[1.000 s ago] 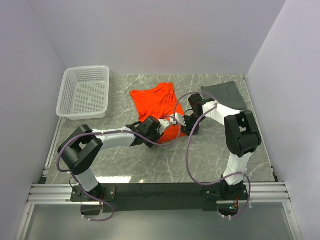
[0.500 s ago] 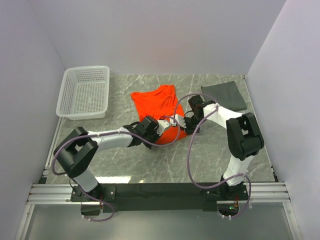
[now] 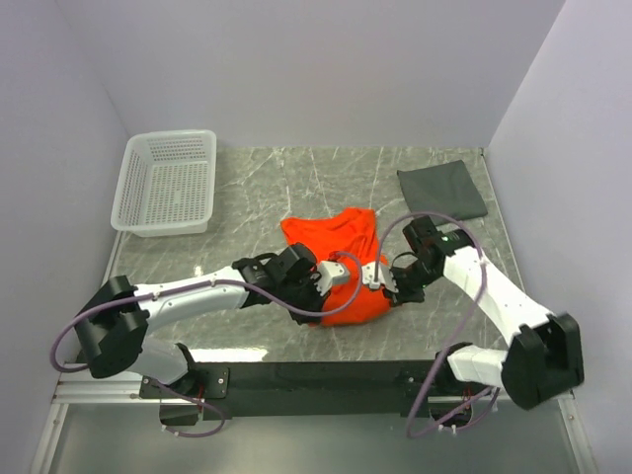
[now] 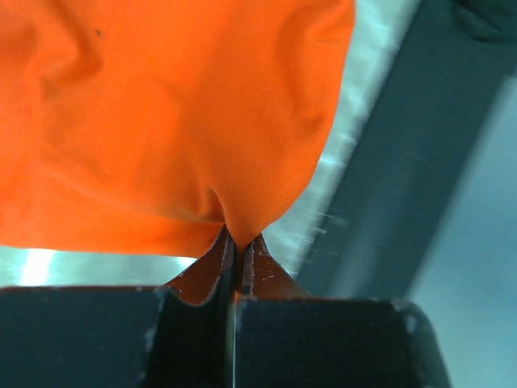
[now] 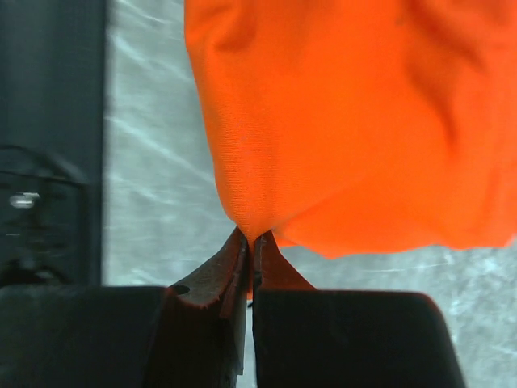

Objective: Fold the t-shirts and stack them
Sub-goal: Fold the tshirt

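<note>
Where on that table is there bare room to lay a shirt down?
The widest bare marble runs along the far side, between the white basket and the grey t-shirt. Another patch lies in front of the basket. The near middle is crowded: the left gripper and right gripper both pinch the orange t-shirt there.

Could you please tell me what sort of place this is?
Probably a robotics lab test cell: plain white walls box in a grey marble-patterned tabletop, and two white robot arms are bolted to a black metal rail at its near edge.

Plain orange t-shirt (image 3: 341, 259), plain dark grey t-shirt (image 3: 441, 190), white lattice basket (image 3: 126, 188).
</note>
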Controlling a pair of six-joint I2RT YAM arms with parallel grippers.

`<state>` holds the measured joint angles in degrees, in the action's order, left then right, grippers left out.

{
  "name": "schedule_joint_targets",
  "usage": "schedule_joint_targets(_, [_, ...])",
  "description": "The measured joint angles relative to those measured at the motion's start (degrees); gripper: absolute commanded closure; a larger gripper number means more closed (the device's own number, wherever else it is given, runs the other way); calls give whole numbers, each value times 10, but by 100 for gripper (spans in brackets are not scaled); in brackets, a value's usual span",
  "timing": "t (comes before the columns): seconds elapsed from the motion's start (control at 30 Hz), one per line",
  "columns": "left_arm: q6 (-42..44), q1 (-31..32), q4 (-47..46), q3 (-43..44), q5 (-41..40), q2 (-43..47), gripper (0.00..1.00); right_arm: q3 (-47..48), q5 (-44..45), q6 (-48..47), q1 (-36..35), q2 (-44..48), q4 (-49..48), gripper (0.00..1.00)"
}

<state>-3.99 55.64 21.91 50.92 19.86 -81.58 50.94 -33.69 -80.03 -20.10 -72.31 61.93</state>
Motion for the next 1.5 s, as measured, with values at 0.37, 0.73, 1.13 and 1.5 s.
schedule_joint_targets(0.37, [-15,-49,36,46,26,40,99,77,-30,72,1,9,49,100])
schedule_joint_targets(0.73, [43,-230,16,177,22,-87,99,311,-24,234,36,-207,-65,100])
schedule_joint_targets(1.13, [63,-295,-15,243,45,-227,99,400,10,338,46,-365,-131,100])
schedule_joint_targets(1.5, [61,-301,-23,268,38,-277,98,400,50,400,46,-384,-181,100])
